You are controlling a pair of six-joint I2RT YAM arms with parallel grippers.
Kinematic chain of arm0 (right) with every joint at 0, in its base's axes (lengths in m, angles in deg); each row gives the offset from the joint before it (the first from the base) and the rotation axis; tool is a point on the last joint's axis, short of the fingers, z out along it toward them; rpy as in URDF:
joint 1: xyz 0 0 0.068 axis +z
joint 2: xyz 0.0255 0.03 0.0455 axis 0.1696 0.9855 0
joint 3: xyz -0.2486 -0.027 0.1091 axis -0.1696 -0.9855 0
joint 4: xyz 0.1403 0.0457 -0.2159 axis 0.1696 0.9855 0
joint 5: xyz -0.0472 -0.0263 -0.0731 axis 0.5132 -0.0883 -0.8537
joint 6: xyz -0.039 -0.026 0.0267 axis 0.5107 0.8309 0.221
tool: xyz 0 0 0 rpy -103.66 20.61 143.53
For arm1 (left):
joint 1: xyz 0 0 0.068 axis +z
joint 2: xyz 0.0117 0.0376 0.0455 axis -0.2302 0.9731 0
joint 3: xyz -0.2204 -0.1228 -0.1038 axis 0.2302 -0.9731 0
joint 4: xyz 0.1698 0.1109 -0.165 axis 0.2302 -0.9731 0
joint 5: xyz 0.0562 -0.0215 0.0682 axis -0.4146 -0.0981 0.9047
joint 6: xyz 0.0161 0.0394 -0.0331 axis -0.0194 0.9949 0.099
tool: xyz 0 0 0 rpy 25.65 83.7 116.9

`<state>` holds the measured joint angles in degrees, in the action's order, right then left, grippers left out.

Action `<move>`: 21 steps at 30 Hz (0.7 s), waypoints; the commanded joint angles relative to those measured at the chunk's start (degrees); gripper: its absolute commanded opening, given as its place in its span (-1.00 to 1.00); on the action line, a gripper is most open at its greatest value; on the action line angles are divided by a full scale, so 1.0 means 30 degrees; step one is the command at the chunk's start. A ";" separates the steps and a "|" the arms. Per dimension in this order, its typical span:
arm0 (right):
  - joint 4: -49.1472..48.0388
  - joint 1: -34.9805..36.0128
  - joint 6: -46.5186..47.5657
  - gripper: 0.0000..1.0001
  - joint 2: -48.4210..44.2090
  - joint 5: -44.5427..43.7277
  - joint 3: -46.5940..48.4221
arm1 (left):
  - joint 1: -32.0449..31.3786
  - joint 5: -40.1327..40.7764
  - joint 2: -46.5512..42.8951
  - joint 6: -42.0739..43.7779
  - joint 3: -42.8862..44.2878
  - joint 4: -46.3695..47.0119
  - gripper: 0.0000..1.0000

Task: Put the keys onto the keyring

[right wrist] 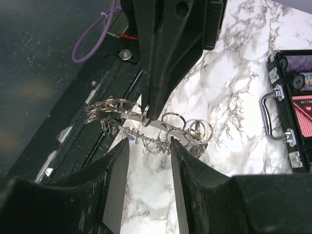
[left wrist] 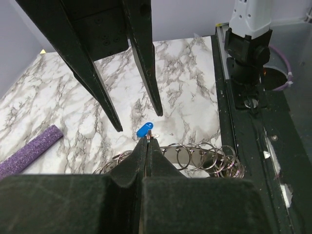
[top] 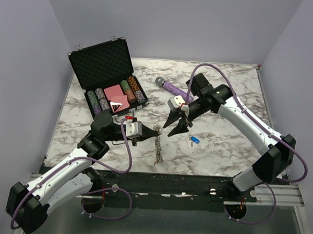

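The keyring [top: 157,144], a silvery run of wire loops, hangs down onto the marble counter [top: 228,152] just at 6 o'clock from the middle of the overhead view. Its upper end is at the tip of the left hand [top: 147,132]. The right hand [top: 168,131] sits at 2 o'clock from it, fingers parted. A blue key [top: 193,140] lies alone on the counter at 3 o'clock from the keyring, apart from it. At 10 o'clock stands an open black case [top: 99,61] with its foam-lined lid upright. Inside are rows of poker chips [top: 97,99] at both sides and pink card decks [top: 116,92] between them. A purple microphone [top: 171,87] lies at 3 o'clock from the case.

From the left wrist, the left hand [left wrist: 147,146] is pinched tight on one loop of the keyring [left wrist: 200,157], and the other loops trail toward 3 o'clock. The blue key [left wrist: 144,129] rests on the counter at 12 o'clock from those fingertips. The right hand [left wrist: 140,122] hangs above, its fingers moderately apart.

From the right wrist, the right hand [right wrist: 148,142] is at a middling width, its fingertips short of the keyring [right wrist: 192,130]. The left hand [right wrist: 148,114] reaches in from 12 o'clock, clamped on a loop. The case [right wrist: 284,100] shows at 3 o'clock, with poker chips [right wrist: 302,80] in it.
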<state>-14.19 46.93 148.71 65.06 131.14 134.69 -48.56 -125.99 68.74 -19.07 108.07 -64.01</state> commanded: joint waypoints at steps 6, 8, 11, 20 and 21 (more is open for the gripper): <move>-0.2326 0.0764 -0.3489 -0.13 0.0147 -0.1050 0.0317 | 0.0059 0.1797 -0.0194 -0.3518 0.0093 0.2024 -1.00; -0.2326 0.0911 -0.3752 -0.17 0.0234 -0.1110 0.0492 | 0.0059 0.2149 -0.0136 -0.3724 0.0211 0.1791 -1.00; -0.2326 0.1175 -0.3928 -0.22 0.0264 -0.1110 0.0727 | 0.0059 0.2531 -0.0165 -0.3753 0.0328 0.1438 -1.00; -0.3057 0.1439 -0.5070 -0.42 0.0440 -0.1286 0.0669 | 0.0059 0.3175 -0.0282 -0.3871 0.0328 0.1174 -1.00; -0.3204 0.1468 -0.5333 -0.45 0.0498 -0.1315 0.0640 | 0.0059 0.3263 -0.0282 -0.3929 0.0328 0.1174 -1.00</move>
<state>-21.21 50.23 135.85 65.39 127.38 135.46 -48.56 -118.93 68.78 -30.02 108.07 -62.43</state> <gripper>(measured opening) 0.298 0.009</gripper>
